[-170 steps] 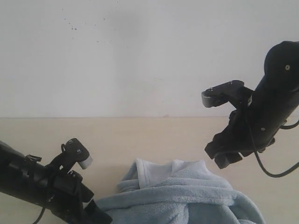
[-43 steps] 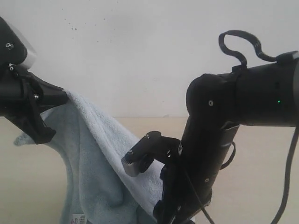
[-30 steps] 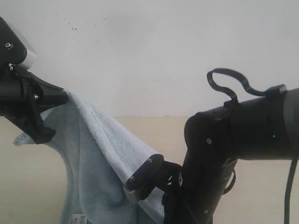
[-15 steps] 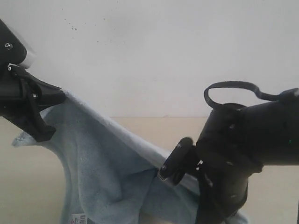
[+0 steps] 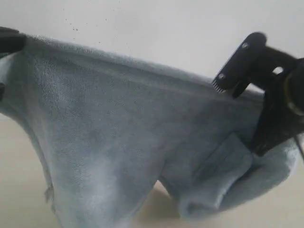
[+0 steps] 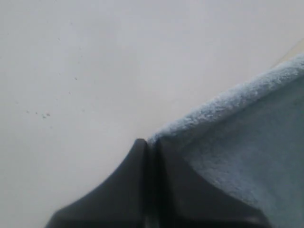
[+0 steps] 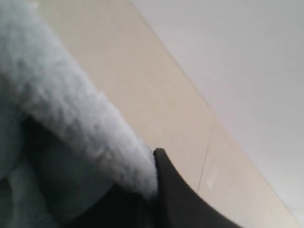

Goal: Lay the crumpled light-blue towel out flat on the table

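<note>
The towel [image 5: 118, 133] hangs stretched between both arms above the table [image 5: 14, 190], not yet laid flat. The left claw [image 6: 148, 145] and the right claw [image 7: 154, 187] each pinch its upper edge. Lowering and smoothing remain.

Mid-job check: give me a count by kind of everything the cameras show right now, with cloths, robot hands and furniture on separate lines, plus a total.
Towels: 1, the towel, held up and stretched between both hands.
Hands: 2, the left hand and the right hand, each shut on an edge of the towel.
Tables: 1, the table.
Total: 4.
</note>
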Motion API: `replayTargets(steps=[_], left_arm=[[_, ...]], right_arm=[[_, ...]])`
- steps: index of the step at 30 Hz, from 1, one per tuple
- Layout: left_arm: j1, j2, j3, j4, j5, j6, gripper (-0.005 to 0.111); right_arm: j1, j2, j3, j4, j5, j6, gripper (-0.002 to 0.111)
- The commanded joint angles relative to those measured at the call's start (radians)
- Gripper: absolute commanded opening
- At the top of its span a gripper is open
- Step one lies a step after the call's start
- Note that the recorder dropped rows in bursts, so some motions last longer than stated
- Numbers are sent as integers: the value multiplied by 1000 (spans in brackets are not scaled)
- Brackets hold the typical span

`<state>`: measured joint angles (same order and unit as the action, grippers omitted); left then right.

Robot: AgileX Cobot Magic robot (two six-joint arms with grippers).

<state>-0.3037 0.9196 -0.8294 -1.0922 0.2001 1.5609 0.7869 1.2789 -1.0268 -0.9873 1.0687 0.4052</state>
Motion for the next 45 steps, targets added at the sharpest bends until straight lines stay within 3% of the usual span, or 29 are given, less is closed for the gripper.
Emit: replayTargets(steps=[1, 10, 15, 21, 24, 28, 29, 30, 33, 37, 45], left_arm=[[3, -73, -3, -9, -77, 10, 4], [3, -30, -2, 2, -38, 2, 4], [3, 13, -2, -14, 161, 0, 4], [-1, 109, -2, -171, 346, 0, 4], [-53, 239, -2, -236, 481, 58, 16], [-152, 385, -2, -234, 519, 106, 47], [-191, 449, -2, -251, 502, 116, 61], [-207, 484, -2, -279, 504, 137, 64], [-271, 657, -9, -458, 552, 334, 65], [-287, 855, -91, -467, 552, 572, 65], [-287, 1097, -296, -461, 559, 572, 65]], right_arm=[[-11, -136, 1, -39, 107, -29, 1], [-11, -211, 1, -39, 65, -100, 1], [-11, -209, 3, -16, 8, -100, 1], [-11, -209, 3, -16, 20, -100, 1], [-11, -209, 3, -18, -16, -99, 1], [-11, -207, 3, -64, -55, -89, 1], [-11, -204, 3, -114, -46, -72, 1], [-11, -201, 3, -133, -38, -69, 1], [-11, -182, 3, -151, -7, -67, 1], [-11, -178, 3, -141, 17, -67, 1], [-11, -178, 3, -99, 31, -21, 1]])
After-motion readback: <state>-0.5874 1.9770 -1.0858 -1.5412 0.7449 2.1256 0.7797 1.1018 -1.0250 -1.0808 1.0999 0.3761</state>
